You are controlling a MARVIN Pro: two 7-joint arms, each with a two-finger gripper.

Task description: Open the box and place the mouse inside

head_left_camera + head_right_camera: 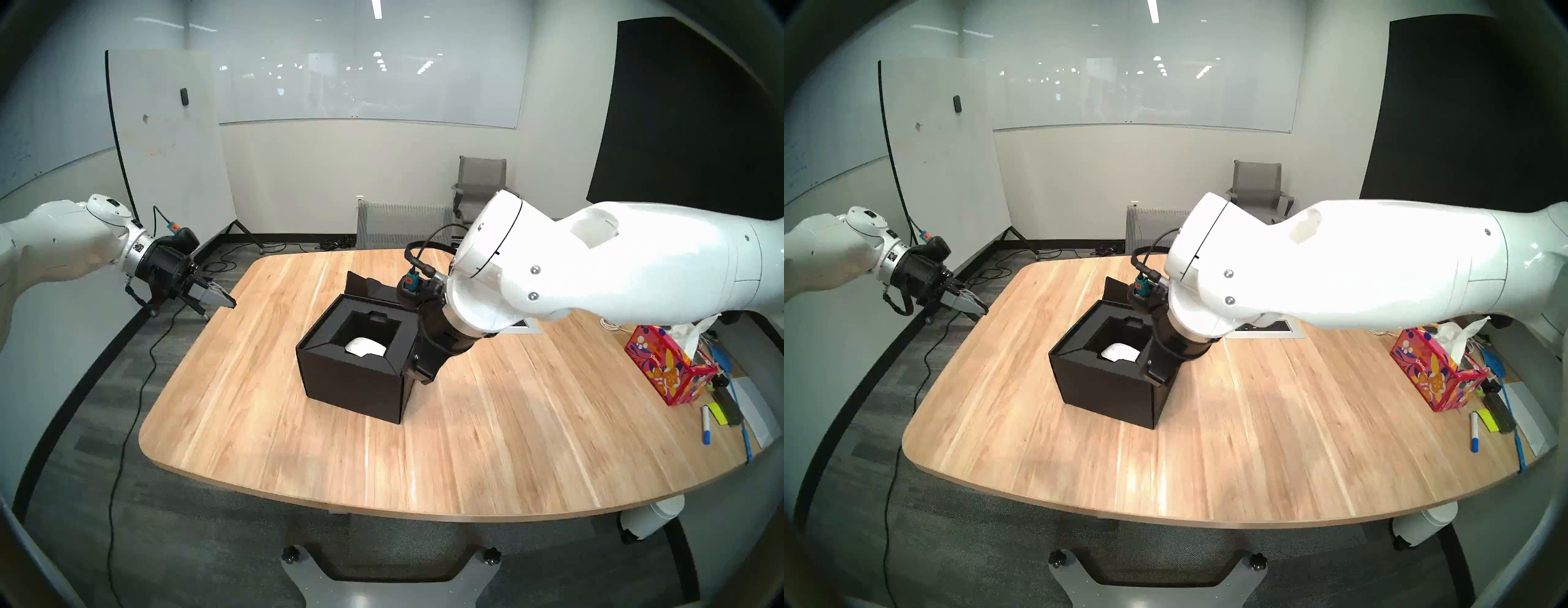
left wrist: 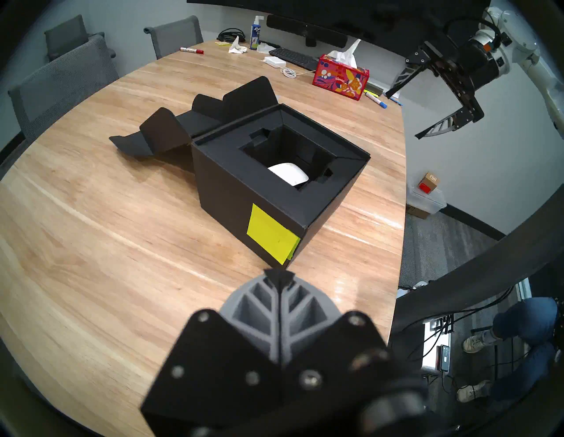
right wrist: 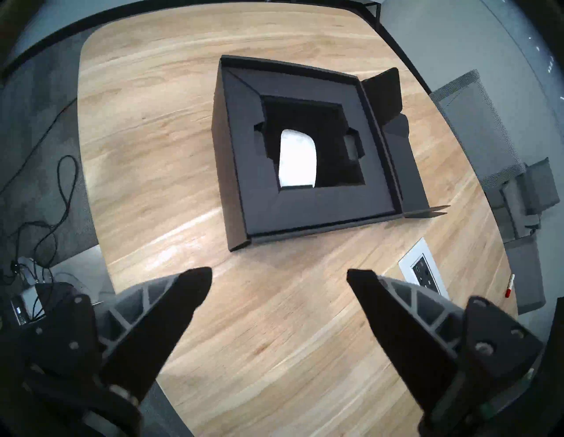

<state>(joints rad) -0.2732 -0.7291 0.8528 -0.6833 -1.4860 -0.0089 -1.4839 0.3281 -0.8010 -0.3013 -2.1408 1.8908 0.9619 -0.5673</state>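
The black box stands open mid-table, its flap lid folded back onto the wood. The white mouse lies in the recess of the black insert. A yellow-green sticky note sits on one box side. My right gripper hangs open and empty above the table, just to the right of the box. My left gripper is shut on nothing, off the table's left edge, pointing at the box.
A red patterned tissue box, markers and clutter lie at the table's right end. A power outlet plate is set into the table to the right of the box. Grey chairs stand along the far side.
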